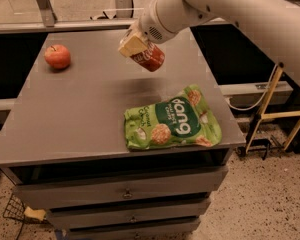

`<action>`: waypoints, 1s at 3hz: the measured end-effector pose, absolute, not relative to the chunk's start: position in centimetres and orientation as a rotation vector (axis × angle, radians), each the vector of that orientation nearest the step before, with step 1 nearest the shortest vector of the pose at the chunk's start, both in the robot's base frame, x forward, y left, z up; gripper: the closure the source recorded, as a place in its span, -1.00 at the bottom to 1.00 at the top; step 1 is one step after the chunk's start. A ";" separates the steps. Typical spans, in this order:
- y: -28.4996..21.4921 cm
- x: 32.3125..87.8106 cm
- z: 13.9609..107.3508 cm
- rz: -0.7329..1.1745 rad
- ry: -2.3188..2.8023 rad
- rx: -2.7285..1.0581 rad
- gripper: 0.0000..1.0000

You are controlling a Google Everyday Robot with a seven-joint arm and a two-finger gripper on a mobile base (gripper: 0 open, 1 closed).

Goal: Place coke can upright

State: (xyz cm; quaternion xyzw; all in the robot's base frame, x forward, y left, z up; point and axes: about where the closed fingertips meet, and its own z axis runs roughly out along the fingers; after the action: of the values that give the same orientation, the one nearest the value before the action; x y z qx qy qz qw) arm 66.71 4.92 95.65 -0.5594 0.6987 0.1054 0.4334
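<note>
Above bench (pixel 90 114) near back edge, tool (pixel 136 46) was seen clamped on coke can (pixel 150 59), held tilted, clear of surface. Apple (pixel 57 56) was seen near back-left corner; green snack bag (pixel 172 124) near front-right corner.

Lab, metal drawer cabinet (pixel 90 114), jaws above it

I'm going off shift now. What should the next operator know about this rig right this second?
Hand: shut on the coke can, holding it tilted in the air over the far middle of the table.
Apple sits at the far left; snack bag lies near the front right.
Done: can is in the hand, off the table.
Left: turn it upright, set it on bare table, release.
</note>
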 end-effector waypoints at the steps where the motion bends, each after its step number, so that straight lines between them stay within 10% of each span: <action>1: 5.1 67.2 96.2 0.378 1.713 -1.278 1.00; 3: 5.0 68.4 95.6 0.595 1.660 -1.014 1.00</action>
State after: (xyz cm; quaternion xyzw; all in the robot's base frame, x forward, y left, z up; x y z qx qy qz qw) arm 68.39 5.04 95.61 -0.4239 0.6941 0.2489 0.5259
